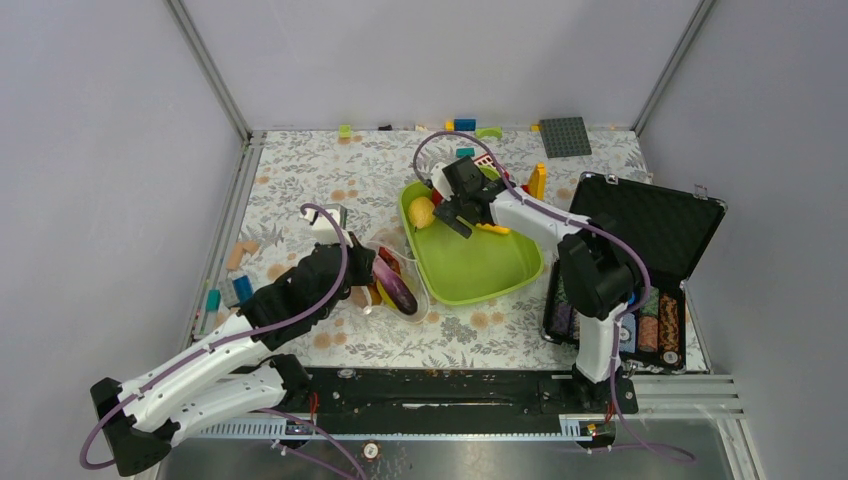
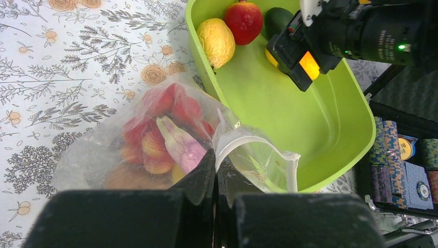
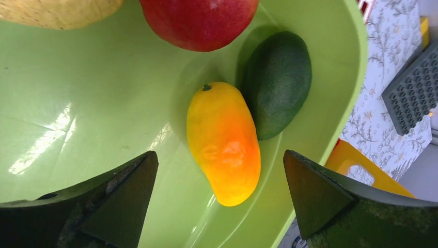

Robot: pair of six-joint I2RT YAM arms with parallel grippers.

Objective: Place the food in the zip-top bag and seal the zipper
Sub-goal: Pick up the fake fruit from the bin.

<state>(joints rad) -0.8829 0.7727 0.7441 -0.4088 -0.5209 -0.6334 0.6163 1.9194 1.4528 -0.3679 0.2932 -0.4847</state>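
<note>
Half of what's bagged blurs behind cloudy plastic; you can make out red fruit and an eggplant. Your left hand is pinched shut on the mouth of the zip-top bag, beside the tray. Your right hand gapes empty above its orange-yellow fruit, lemon and apple.

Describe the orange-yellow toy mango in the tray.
The glossy plastic orange-yellow toy mango shows a dark stem dot and an orange blush. It lies on its side by the lime-green plastic tray's wall, seemingly touching a dark green avocado-shaped toy. The open right end effector straddles it.
</note>
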